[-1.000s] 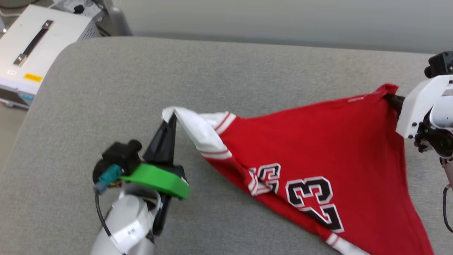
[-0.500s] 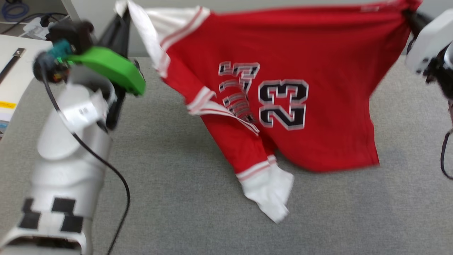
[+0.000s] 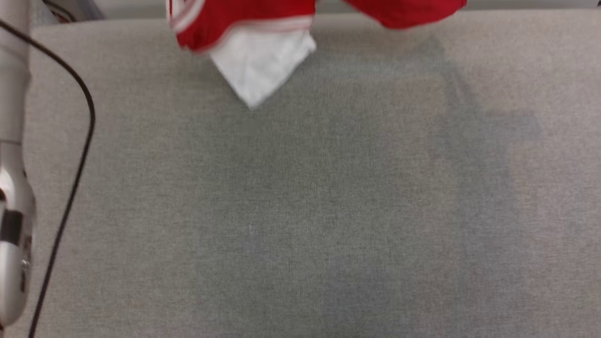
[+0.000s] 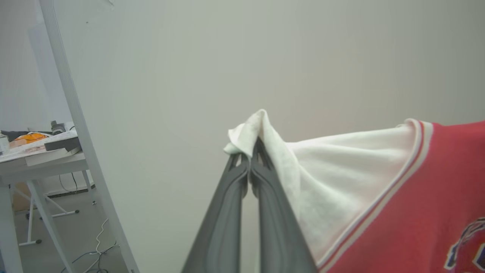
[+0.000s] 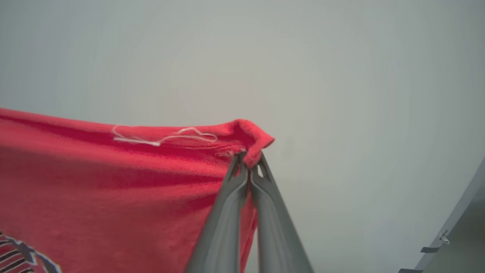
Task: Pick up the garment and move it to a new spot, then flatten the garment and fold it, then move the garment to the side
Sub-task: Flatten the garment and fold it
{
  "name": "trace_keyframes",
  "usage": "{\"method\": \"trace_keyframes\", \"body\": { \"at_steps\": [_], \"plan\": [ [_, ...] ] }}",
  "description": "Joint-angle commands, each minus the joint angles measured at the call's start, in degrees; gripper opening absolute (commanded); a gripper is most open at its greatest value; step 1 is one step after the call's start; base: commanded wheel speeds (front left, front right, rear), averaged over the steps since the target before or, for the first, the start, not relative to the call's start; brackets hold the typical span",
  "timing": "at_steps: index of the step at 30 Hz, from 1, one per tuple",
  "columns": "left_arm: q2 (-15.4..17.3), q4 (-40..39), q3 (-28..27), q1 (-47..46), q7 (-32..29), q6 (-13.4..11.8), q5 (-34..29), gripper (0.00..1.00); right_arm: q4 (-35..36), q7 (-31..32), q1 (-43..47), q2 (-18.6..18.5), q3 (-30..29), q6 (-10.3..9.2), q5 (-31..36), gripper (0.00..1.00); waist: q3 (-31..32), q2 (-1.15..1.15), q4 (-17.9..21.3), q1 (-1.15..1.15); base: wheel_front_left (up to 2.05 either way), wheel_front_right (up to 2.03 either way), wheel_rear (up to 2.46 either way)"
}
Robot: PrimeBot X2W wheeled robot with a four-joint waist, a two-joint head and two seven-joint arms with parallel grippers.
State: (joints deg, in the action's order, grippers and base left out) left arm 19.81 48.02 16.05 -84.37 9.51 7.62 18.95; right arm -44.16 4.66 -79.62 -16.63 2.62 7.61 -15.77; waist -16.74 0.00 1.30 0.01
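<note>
"Well, can any writing be read?"

"Hardly. Black, white-outlined print (image 4: 468, 242) sits at the lower right edge of the left wrist view. More of it shows at the lower left of the right wrist view. The frame cuts it off both times, so I cannot read it."

"And the surface, the room?"

"From the head camera, the pale left arm (image 3: 11, 211) runs along the left edge, with a black cable (image 3: 80, 155) curving down beside it. The surface (image 3: 300, 211) is covered in grey woven cloth, with soft shadows across its right half. In the left wrist view, a cluttered desk (image 4: 38, 159) stands at far left. Next comes a leaning white post (image 4: 75, 125) with loose wires (image 4: 94, 250) on the floor, then a plain pale wall (image 4: 303, 57)."

"Where is the garment?"

"The garment (image 3: 244, 14) hangs at the top of the head view, over the far side of the surface. It has a red body, striped trim, and a white sleeve (image 3: 260, 65) pointing down. Whether that tip touches the cloth below I cannot tell."

"What holds it?"

"Both ends are held. The left gripper (image 4: 250, 157) is clamped on the bunched white sleeve edge. The right gripper (image 5: 249, 163) is pinched tight on a folded red corner, where a loose white thread (image 5: 163, 138) lies along the hem. The cloth runs taut between them."
</note>
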Motion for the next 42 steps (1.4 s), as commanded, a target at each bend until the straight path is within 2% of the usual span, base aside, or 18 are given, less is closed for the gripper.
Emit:
{"method": "trace_keyframes", "body": {
  "at_steps": [1, 6, 10, 15, 22, 29, 36, 42],
  "plan": [
    [0.78, 1.22, -0.18, -2.72, 0.32, -0.14, -0.52, 0.0, -0.87, -0.74, -2.39, -0.71, -0.79, -0.12, 1.0, 0.0, -6.58, 0.0, 0.14, -0.01, 0.0, 0.0, 0.0],
    [0.11, 5.2, -0.81, -10.63, 1.47, -0.25, 0.13, 0.0, -3.34, -2.0, -10.02, -0.73, -1.33, -0.12, 3.95, 0.0, -11.94, 0.0, -0.27, -0.01, 0.0, 0.0, 0.0],
    [-1.34, 9.0, -1.7, -13.4, 2.81, -0.26, 1.8, 0.0, -6.2, -3.4, -14.41, 0.14, -0.75, -0.12, 5.74, 0.0, -15.48, 0.0, -0.77, -0.01, 0.0, 0.0, 0.0],
    [-2.13, 11.73, -1.54, -13.36, 4.15, -0.21, 2.71, 0.0, -8.77, -4.89, -16.52, 1.24, 1.03, -0.12, 5.85, 0.0, -18.5, 0.0, -1.3, -0.01, 0.0, 0.0, 0.0],
    [-3.58, 14.17, -1.32, -9.12, 5.15, -0.16, 4.83, 0.0, -12.49, -6.41, -13.99, 1.57, 4.45, -0.12, 3.06, 0.0, -18.99, 0.0, -1.88, -0.01, 0.0, 0.0, 0.0],
    [-5.83, 11.02, 1.3, 3.94, 5.4, -0.14, 12.91, 0.0, -12.7, -8.47, -2.56, 1.4, 10.95, -0.12, -3.9, 0.0, -15.23, 0.0, -2.47, -0.01, 0.0, 0.0, 0.0],
    [-3.91, 1.66, 4.37, 22.93, 5.47, -0.14, 19.67, 0.0, -8.42, -10.11, 14.96, -1.66, 16.33, -0.12, -12.66, 0.0, -9.09, 0.0, -3.49, -0.01, 0.0, 0.0, 0.0],
    [-2.01, -6.41, 5.38, 39.12, 5.48, -0.14, 20.37, 0.0, -2.37, -10.98, 29.68, -5.6, 17.91, -0.12, -18.27, 0.0, -3.13, 0.0, -4.75, -0.01, 0.0, 0.0, 0.0]
  ]
}}
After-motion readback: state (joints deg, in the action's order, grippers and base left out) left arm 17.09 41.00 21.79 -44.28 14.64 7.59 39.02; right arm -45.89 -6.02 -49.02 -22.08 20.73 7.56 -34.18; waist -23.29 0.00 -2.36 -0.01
